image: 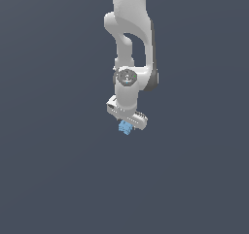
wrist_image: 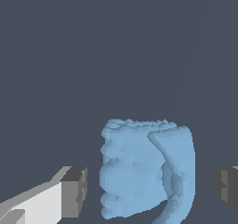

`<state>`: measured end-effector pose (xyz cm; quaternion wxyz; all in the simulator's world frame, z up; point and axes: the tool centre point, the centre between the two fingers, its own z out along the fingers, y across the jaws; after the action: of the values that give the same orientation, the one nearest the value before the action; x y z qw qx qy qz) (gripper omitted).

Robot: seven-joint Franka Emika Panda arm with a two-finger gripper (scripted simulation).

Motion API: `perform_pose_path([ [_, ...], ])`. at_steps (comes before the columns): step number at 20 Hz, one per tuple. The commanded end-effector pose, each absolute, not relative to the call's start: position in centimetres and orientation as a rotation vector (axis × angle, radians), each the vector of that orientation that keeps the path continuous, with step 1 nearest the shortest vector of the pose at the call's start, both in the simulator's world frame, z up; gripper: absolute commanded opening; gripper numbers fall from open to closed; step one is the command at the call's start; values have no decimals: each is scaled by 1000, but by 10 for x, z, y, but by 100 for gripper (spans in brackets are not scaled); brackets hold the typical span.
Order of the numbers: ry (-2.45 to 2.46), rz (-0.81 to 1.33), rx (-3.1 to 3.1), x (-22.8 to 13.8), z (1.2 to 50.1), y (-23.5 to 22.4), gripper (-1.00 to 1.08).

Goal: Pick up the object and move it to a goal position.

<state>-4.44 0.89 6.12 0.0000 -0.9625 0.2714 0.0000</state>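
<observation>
**Blue block sits between spread fingers, untouched on either side**

The white arm (image: 130, 43) hangs straight down in the exterior view, and the tool (image: 127, 123) at its end sits right over the object (image: 125, 127), a tiny light-blue block that peeks out just under the tool's lower edge. Around the block there is only a flat, dark grey-blue ground (image: 58, 179), with nothing beside or in front of the block that stands in the way, and no container shows in either view.

The wrist view gives the closer look. The object (wrist_image: 144, 169) is a roughly cube-shaped lump with bumpy faces and a notched ridge down one side. One grey fingertip (wrist_image: 74, 192) stands just beside the block on one flank, with a thin strip of dark ground showing between them. The other fingertip (wrist_image: 227, 188) stands farther from the block's opposite flank, with a wider gap. So the tool is spread, its fingers straddling the block and neither pad touching it.

The block appears to rest on the ground, though the plain shading makes that hard to confirm.
</observation>
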Motion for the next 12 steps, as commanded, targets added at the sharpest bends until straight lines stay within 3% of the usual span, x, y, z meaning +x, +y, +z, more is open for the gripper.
perform_pose_path([
  [1, 854, 0, -3023, -45, 50, 9, 100],
  [7, 855, 0, -3023, -44, 40, 9, 100],
  [8, 855, 0, -3023, -44, 40, 9, -100],
  [12, 855, 0, -3023, -44, 40, 9, -100],
])
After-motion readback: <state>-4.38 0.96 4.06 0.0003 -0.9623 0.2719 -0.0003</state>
